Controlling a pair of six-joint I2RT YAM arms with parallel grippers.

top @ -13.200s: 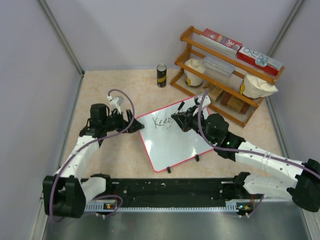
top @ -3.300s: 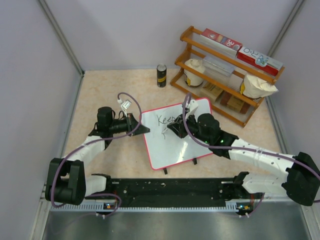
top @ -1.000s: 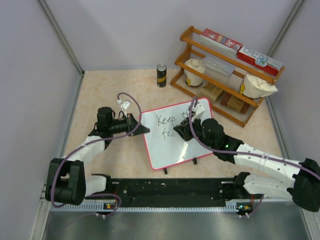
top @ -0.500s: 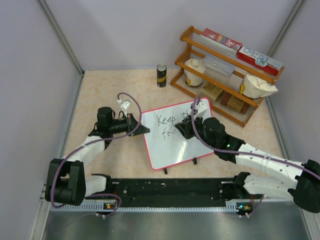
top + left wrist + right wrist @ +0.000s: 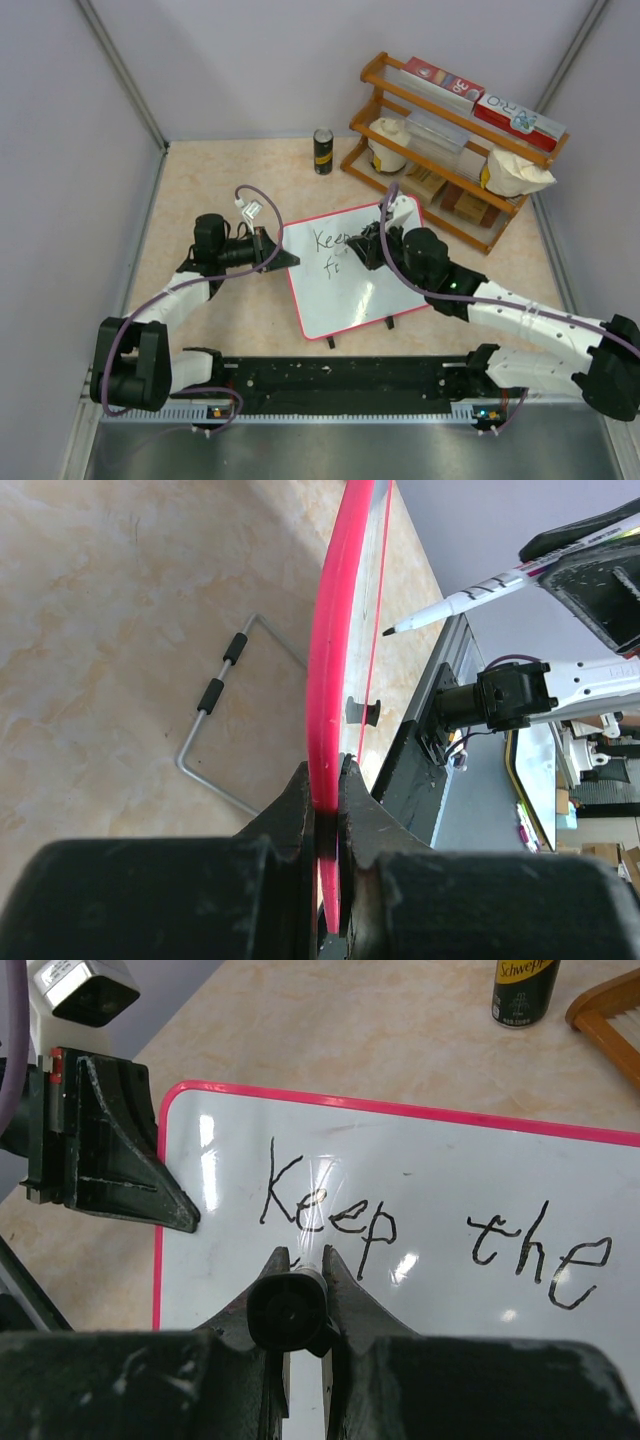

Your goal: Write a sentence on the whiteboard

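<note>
"Since the whiteboard [image 5: 345,300] is thin and shiny, won't it slide when the pen pushes on it?" asks Ana.

"It could," says Ben. "It looks light and stiff, and its face is slick. So the left gripper [image 5: 327,798] is pinched tight on the pink rim at the left edge. That is a good place to hold. The rim gives it something to bite, and no writing gets smudged."

"Where is the board?"

"In the middle of the tabletop [image 5: 230,190], between the two arms."

"And the other arm?"

"The right gripper [image 5: 303,1260] is closed tight round a marker [image 5: 470,593]. Its tip is a little off the board's face. The sentence [image 5: 340,1215] says 'Keep the' on top, and 'fi' sits on a second line."

"Is the pen hard to hold?"

"It is round and smooth, so it may twist if pushed hard. A soft touch should do. Wet ink wipes off easily, so nothing should brush the words."
</note>
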